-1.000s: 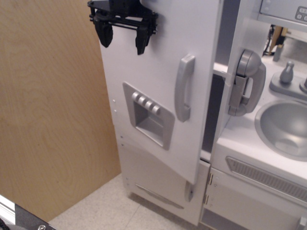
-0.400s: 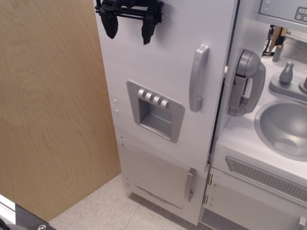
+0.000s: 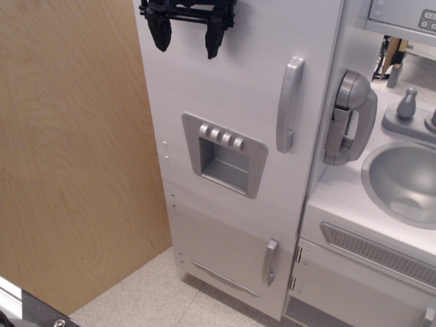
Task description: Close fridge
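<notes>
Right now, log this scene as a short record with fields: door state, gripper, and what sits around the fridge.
fridge: tall white toy-kitchen fridge, large door with grey vertical handle and grey square dispenser panel with four buttons
door state: appears shut, no gap visible at the handle side
gripper: black gripper, open, empty, in front of the door's upper left
below: short white door with small grey handle
right: grey toy phone, grey sink basin
left: plywood wall panel
</notes>
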You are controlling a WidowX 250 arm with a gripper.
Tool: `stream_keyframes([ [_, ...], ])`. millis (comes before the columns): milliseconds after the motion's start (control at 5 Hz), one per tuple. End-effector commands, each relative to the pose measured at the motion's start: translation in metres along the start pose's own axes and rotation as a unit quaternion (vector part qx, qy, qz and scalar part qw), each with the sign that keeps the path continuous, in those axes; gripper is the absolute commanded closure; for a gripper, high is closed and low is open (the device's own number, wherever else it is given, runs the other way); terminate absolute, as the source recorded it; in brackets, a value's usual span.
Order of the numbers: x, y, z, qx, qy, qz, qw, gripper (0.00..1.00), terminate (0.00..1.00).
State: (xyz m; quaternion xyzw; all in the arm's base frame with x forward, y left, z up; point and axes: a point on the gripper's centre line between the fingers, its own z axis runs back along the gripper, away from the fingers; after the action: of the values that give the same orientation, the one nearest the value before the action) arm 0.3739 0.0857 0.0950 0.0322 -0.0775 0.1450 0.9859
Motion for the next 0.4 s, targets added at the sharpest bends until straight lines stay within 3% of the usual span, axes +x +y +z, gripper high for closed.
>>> stream_keyframes([
  [0, 0.014, 0.005, 0.020, -0.006, -0.029, 0.010, 0.9995, 0.00, 0.00],
  [200, 0.000, 0.009, 0.022, -0.007, -0.030, -0.005, 0.9995, 0.00, 0.00],
])
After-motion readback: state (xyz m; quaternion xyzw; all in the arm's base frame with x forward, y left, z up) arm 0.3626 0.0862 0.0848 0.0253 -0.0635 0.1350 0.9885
